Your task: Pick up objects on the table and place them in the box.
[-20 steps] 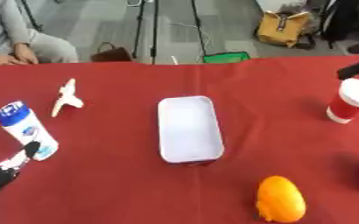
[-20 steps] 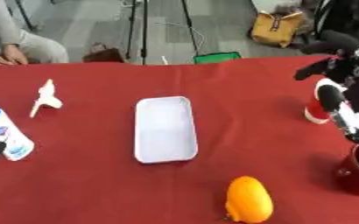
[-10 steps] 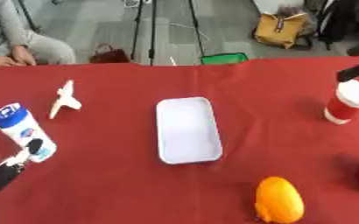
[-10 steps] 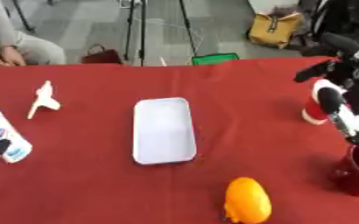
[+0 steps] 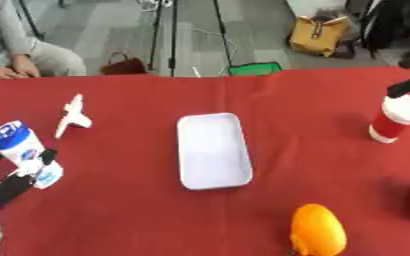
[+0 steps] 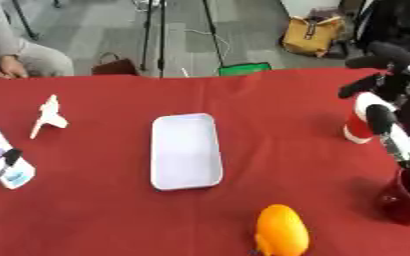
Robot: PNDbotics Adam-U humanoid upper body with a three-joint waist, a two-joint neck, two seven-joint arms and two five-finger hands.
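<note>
A white tray-like box (image 5: 213, 150) lies flat in the middle of the red table (image 5: 313, 165). A white bottle with a blue cap (image 5: 25, 152) stands at the left edge, and my left hand (image 5: 7, 189) is low beside it, its dark fingers straight and touching the bottle's side. A small white toy (image 5: 71, 116) lies behind the bottle. At the right, a red and white cup (image 6: 363, 122) stands upright. My right hand (image 6: 390, 90) hovers over it with fingers spread, one in front and others behind. An orange fruit-like object (image 6: 281, 232) sits at the front.
A dark red cup (image 6: 407, 202) stands at the front right, just below my right hand. Beyond the table's far edge are tripod legs, a yellow bag and a seated person who touches nothing.
My left hand has crept slightly toward the bottle. The right hand stays at the red and white cup; no object has moved.
</note>
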